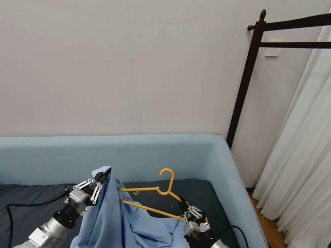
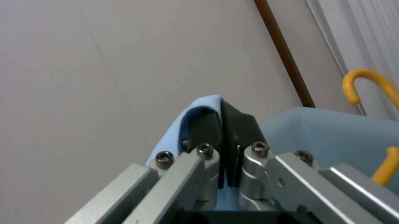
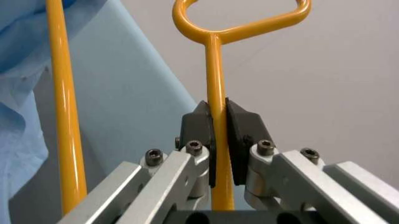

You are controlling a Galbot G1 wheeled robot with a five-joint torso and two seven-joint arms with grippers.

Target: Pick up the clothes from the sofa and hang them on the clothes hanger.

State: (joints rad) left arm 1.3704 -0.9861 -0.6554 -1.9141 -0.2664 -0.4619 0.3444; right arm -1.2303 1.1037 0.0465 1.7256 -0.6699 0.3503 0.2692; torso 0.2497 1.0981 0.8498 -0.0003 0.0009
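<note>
Blue cloth [image 1: 111, 222] sits pinched in the left gripper [image 1: 100, 179]; the right gripper [image 1: 194, 211] clamps the yellow hanger [image 3: 215, 70]. That thin rod may swivel between its jaws.

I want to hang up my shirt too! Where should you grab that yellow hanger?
Grab the hanger by a thin bare bar at its end, coming from the side away from the shirt, where no cloth covers it. The right gripper is shut there, squeezing the bar from both sides. The left gripper pinches the shirt.
</note>
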